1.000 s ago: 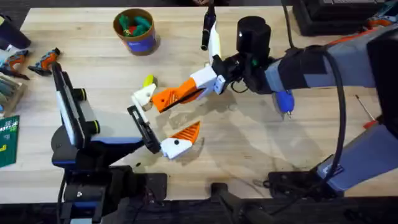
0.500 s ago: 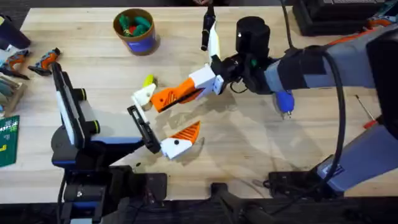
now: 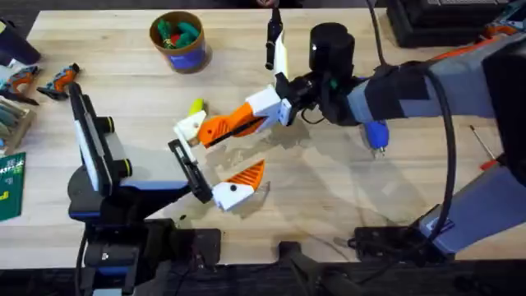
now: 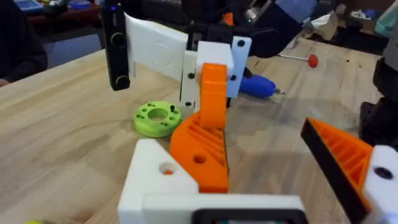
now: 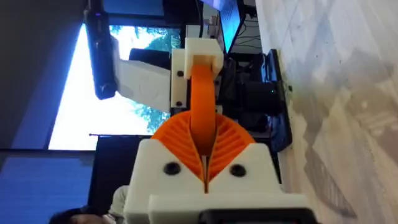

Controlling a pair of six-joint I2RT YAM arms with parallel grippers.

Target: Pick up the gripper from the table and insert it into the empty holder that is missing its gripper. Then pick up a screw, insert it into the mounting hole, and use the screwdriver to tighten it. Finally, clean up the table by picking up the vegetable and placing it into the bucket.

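The orange gripper (image 3: 220,128) hangs above the table, clamped between the orange ribbed pads of my right gripper (image 3: 249,117). Its far end lies against the white holder (image 3: 190,125), the bare finger base of my left gripper (image 3: 220,153). In the left wrist view the gripper (image 4: 200,144) rests on the holder (image 4: 154,182). The right wrist view shows the gripper (image 5: 201,102) reaching out to the holder (image 5: 196,61). My left gripper stands open, its other finger (image 3: 246,174) carrying an orange tip. The yellow-green vegetable (image 3: 196,107) lies just behind the holder. The bucket (image 3: 179,39) stands at the back left. The blue screwdriver (image 3: 375,134) lies under the right arm.
A green disc with holes (image 4: 157,118) lies beside the holder. A thin red-handled driver (image 3: 485,146) sits at the right edge. Loose tools and packets (image 3: 18,90) crowd the left edge. Bare wood lies in the front middle of the table.
My right gripper, with the orange gripper in it, has edged slightly left and back toward the holder. The left arm has stayed put.
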